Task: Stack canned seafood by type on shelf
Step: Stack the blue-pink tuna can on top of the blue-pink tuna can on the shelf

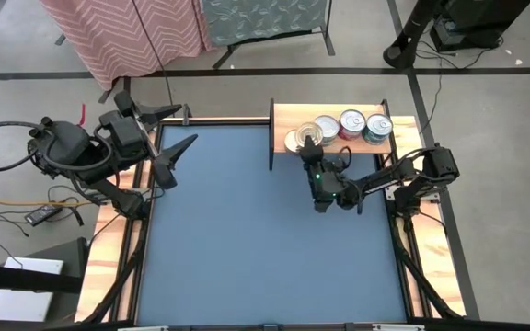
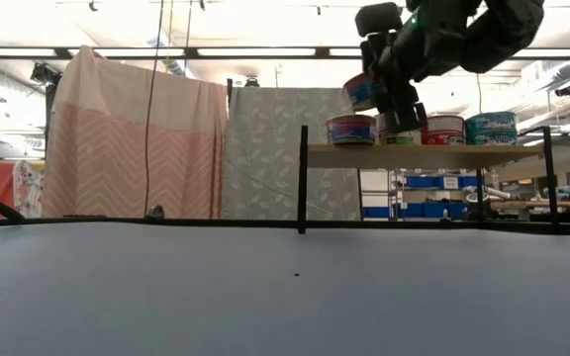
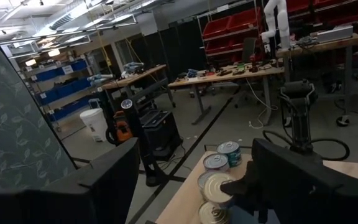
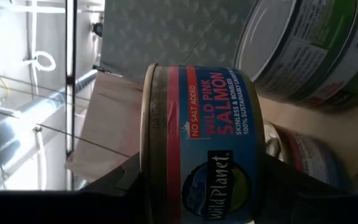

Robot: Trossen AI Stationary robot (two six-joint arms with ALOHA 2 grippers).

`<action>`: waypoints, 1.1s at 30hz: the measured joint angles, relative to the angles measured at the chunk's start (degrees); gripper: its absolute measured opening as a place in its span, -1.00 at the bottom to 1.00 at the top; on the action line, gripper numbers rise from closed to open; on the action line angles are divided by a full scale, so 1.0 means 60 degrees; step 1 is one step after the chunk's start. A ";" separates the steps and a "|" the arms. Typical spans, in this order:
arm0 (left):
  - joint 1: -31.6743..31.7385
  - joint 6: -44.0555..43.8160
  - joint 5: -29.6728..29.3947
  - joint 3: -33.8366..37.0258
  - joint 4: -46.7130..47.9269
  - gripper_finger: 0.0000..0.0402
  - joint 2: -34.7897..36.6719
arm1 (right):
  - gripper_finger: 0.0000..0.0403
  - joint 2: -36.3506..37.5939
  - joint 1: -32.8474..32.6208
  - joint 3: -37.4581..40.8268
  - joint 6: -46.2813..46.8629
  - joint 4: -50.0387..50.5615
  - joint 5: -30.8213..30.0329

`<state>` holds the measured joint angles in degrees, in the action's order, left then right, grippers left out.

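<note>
While the right arm reaches in from the 3 o'clock edge of the blue counter, its gripper sits over the near edge of the shelf, which stands at about 1 o'clock on the counter in the high view. Right fingers are clamped on a salmon tin; the right wrist view shows the blue-and-red label reading "Wild Pink Salmon" with a finger pressed against each side. Low view: the held tin is tilted and raised above the shelf plank, clear of it, just above a tin with a red and blue label that stands on the plank.

On the shelf in the high view: a gold-lidded tin at the 9 o'clock end, a silver-lidded one beside the gripper, then a red-sided tin and a teal-sided tin toward 3 o'clock. Tins stand close together in a row; whether neighbours touch I cannot tell. A dark upright marks the shelf's 9 o'clock end.

Left arm waits at the 9 o'clock side of the counter, its gripper near the 10 o'clock corner, well apart from the shelf. Left fingers are spread apart, nothing between them.
</note>
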<state>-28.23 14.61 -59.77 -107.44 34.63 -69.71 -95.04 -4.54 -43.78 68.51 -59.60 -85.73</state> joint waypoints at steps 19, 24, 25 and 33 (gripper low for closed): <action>0.0000 -0.0007 0.0000 0.0004 -0.0123 0.55 0.0004 | 0.03 0.0004 0.0308 0.0053 -0.1960 -0.1452 0.1043; -0.0001 -0.0011 0.0000 0.0004 -0.0217 0.55 0.0004 | 0.03 0.0000 0.0364 0.0053 -0.1952 -0.1423 0.1301; 0.0000 -0.0011 0.0000 0.0004 -0.0257 0.55 0.0004 | 0.03 0.0000 0.0360 0.0053 -0.1948 -0.1365 0.1313; 0.0000 -0.0018 0.0000 0.0004 -0.0323 0.55 0.0004 | 0.13 0.0001 0.0361 0.0053 -0.1938 -0.1259 0.1519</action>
<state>-28.23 14.50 -59.77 -107.42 32.70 -69.69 -95.04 -2.37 -43.46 56.88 -67.15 -76.62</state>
